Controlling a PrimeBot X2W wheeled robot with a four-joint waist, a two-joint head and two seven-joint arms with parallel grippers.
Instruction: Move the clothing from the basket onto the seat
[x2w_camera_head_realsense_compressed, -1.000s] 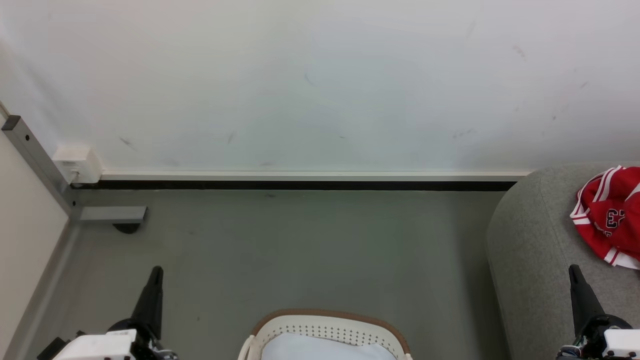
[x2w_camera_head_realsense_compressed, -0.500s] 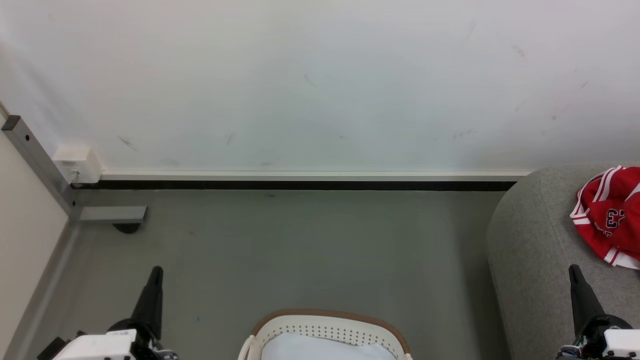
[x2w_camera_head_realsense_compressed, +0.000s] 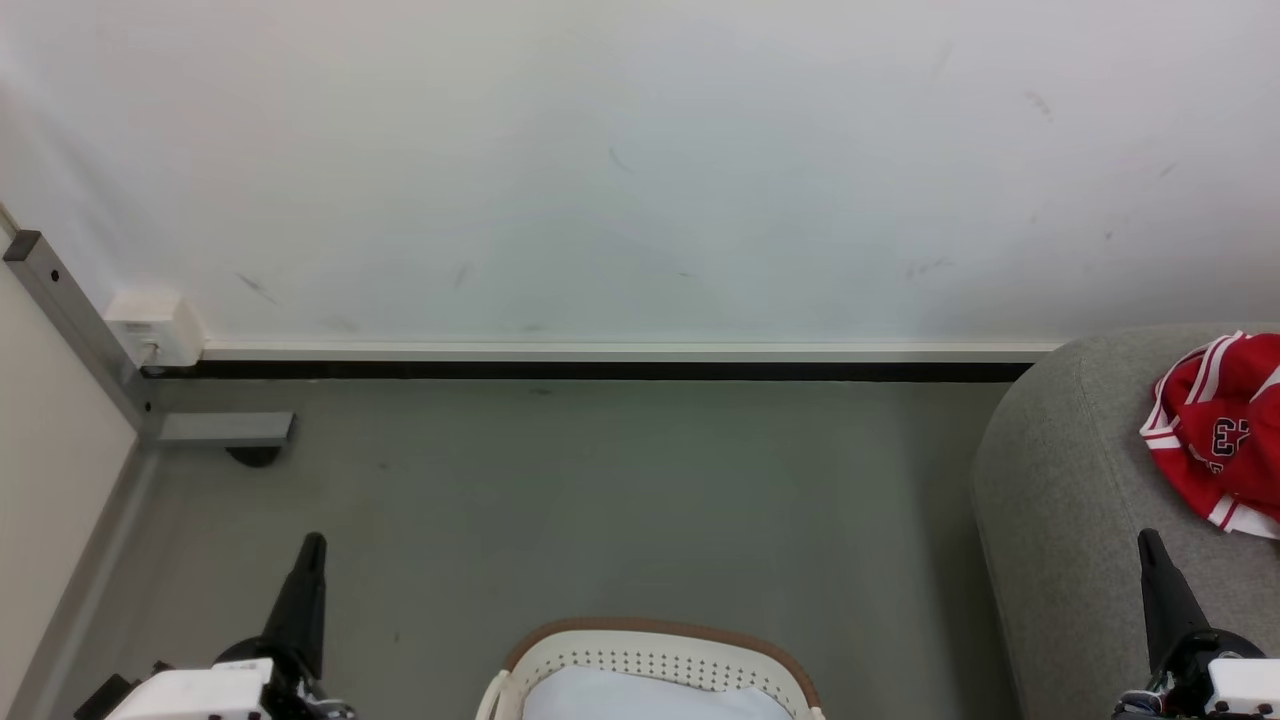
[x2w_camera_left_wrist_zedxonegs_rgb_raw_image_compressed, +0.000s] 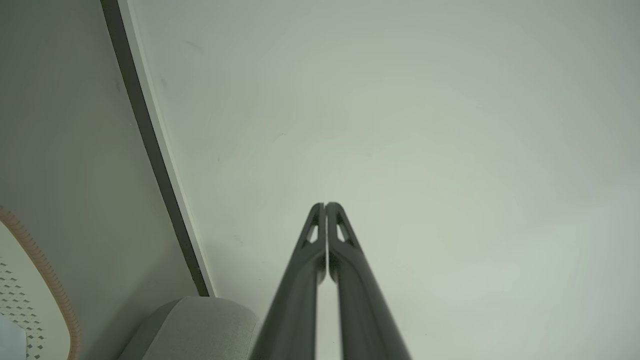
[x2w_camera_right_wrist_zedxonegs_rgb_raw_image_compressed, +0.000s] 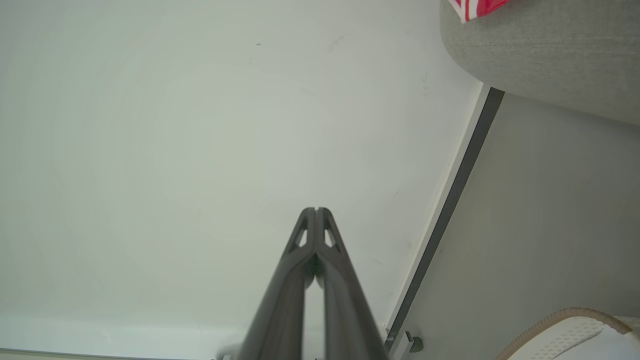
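Left gripper (x2w_camera_left_wrist_zedxonegs_rgb_raw_image_compressed: 325, 206): fingers pressed together, holding nothing, aimed at the wall above bare floor, left of the basket (x2w_camera_head_realsense_compressed: 660, 632).
Right gripper (x2w_camera_right_wrist_zedxonegs_rgb_raw_image_compressed: 316, 210): likewise closed and empty, raised beside the seat (x2w_camera_head_realsense_compressed: 1060, 480) at its near left edge.
Why parked: both look to be in rest pose, since nothing red lies in the basket.
Basket contents: a pale bluish cloth (x2w_camera_head_realsense_compressed: 650, 702), not the task's item.
Jersey (x2w_camera_head_realsense_compressed: 1215, 430): crumpled on the seat top, inward from its rounded far-left corner, touching neither gripper.
Jersey axis: the heap runs roughly far-to-near along the seat, number side up, partly cut by the view's border.
Progress: the move appears complete.
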